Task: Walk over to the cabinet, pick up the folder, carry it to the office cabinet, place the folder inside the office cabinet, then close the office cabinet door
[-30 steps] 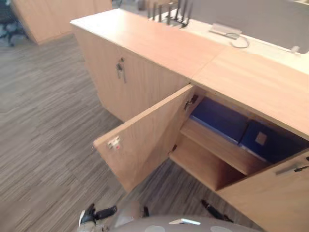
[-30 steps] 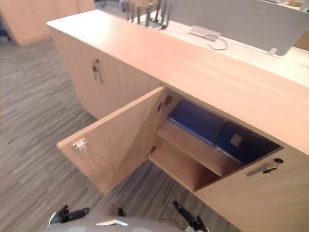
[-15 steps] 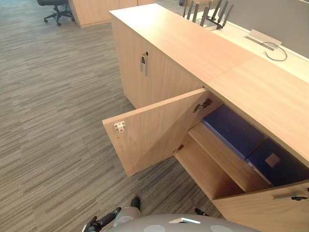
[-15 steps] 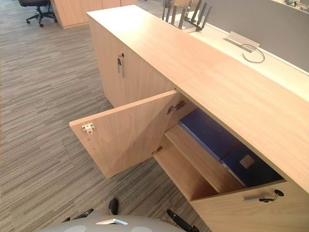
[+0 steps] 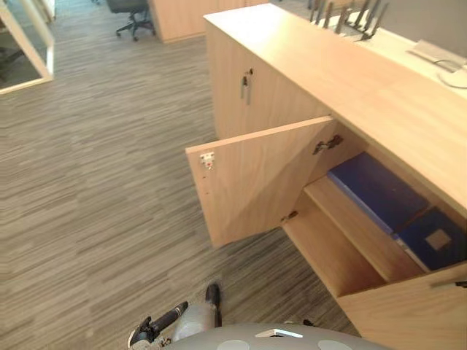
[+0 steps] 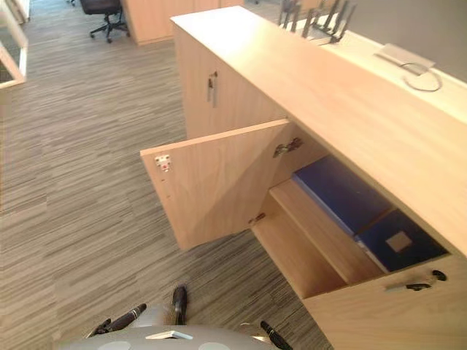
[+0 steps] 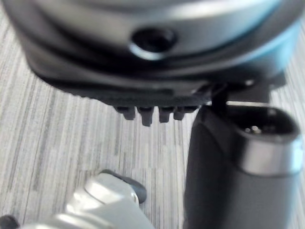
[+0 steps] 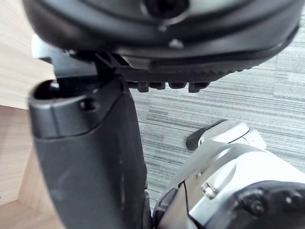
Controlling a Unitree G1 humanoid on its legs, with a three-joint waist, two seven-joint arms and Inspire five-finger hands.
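Observation:
The light wood office cabinet (image 5: 306, 65) stands to my right with its left door (image 5: 255, 179) swung open toward me. On the upper shelf inside lies a blue folder (image 5: 372, 189), and a second blue folder (image 5: 434, 240) with a pale label lies beside it. My left hand (image 5: 157, 327) hangs low at my side over the carpet, fingers relaxed and holding nothing. My right hand (image 6: 270, 337) hangs likewise, near the cabinet's lower front. Both wrist views look down past the left hand (image 7: 152, 90) and the right hand (image 8: 167, 67) at the carpet, with each hand empty.
The cabinet's right door (image 6: 387, 313) with its dark handle (image 6: 419, 284) stands shut close to me. A black file rack (image 6: 314, 18) and a white box (image 6: 405, 57) sit on the far desk. An office chair (image 5: 131, 11) and a glass panel (image 5: 22, 44) stand farther off.
The whole picture has shifted: the camera has turned, so more carpet shows on the left and the cabinet sits further right. The open door and the folders have not moved.

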